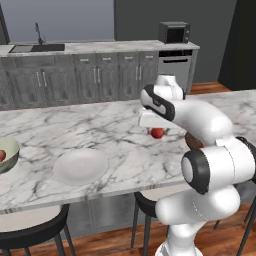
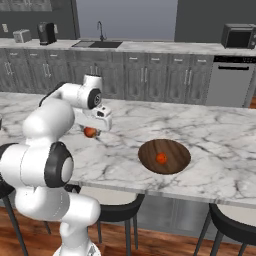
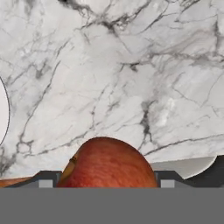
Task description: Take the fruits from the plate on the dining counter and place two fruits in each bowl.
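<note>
My gripper (image 1: 157, 128) is shut on a red fruit (image 1: 157, 133), held just above the marble dining counter (image 1: 115, 130) between the plate and the brown bowl. In the hand view that fruit (image 3: 107, 162) sits between the two finger tips. The white plate (image 1: 80, 166) lies bare to the left, and its rim (image 3: 2, 111) shows at the hand view's left edge. The dark brown bowl (image 2: 172, 150) stands to the right with one orange-red fruit (image 2: 161, 158) in it. At the far left, the pale bowl (image 1: 10, 150) holds a red fruit (image 1: 1, 155).
Black stools (image 1: 35, 232) stand along the counter's near edge. Behind the counter runs a grey-cabinet kitchen counter (image 2: 140, 47) with a sink (image 2: 97, 44), a microwave (image 2: 239, 36) and a dishwasher (image 2: 229, 80).
</note>
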